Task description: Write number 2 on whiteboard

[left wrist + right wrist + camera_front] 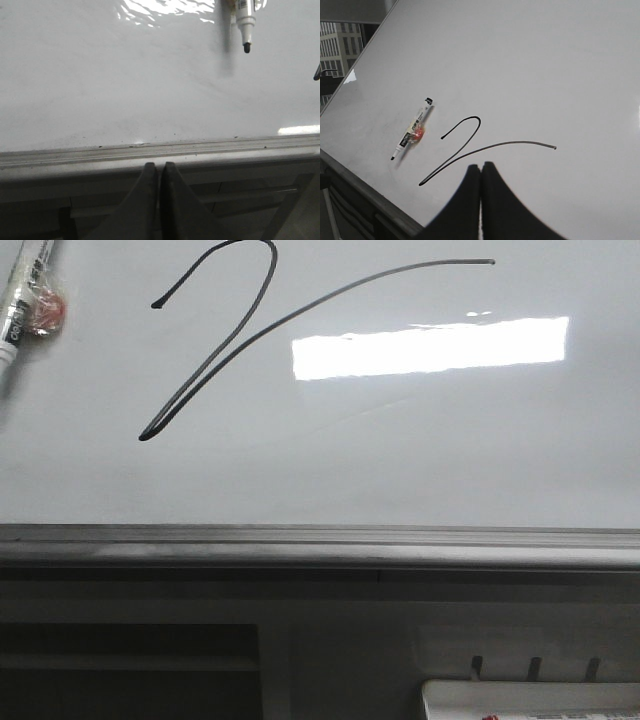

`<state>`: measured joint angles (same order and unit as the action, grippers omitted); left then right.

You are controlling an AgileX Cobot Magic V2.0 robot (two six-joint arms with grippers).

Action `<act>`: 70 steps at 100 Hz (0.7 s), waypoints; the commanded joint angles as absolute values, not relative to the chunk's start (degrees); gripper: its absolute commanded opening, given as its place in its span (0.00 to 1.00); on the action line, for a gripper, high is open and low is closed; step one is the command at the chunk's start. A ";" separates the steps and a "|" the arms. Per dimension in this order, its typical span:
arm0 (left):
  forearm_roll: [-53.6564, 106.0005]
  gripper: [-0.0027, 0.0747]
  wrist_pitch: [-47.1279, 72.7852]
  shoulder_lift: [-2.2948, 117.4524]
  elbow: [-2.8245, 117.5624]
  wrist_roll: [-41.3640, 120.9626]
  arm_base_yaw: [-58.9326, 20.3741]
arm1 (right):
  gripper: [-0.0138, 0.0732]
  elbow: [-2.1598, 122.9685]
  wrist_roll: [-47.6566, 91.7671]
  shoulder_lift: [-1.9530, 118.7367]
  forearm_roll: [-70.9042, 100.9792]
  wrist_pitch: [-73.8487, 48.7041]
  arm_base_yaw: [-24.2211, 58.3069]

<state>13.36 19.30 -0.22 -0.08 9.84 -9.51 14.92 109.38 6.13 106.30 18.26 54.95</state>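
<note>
Showing number 2 (215, 340) drawn on whiteboard (400, 460), upper left of front view.

Marker (18, 315) lies at far left, apart from the line. Right gripper (480, 172), fingers pressed together and empty, sits just below the 2's tail. Left gripper (159, 172), likewise closed and empty, at the edge rail (150, 152).

Bright light from above makes a shiny white patch on the whiteboard (400, 470). More glare wiggles at the far edge in the left wrist view. The marker (245, 20) casts a soft blurry shadow. Below the rail (320, 545) it is dark.
</note>
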 commanded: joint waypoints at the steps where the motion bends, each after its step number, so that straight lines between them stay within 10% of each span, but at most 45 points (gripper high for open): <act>1: 14.42 0.01 16.57 -1.80 -0.62 9.31 -9.36 | 0.08 16.27 109.82 6.66 106.73 16.88 54.80; 70: 14.42 0.01 16.57 -1.80 -0.62 9.31 -9.36 | 0.08 15.89 109.77 6.66 106.73 31.51 54.80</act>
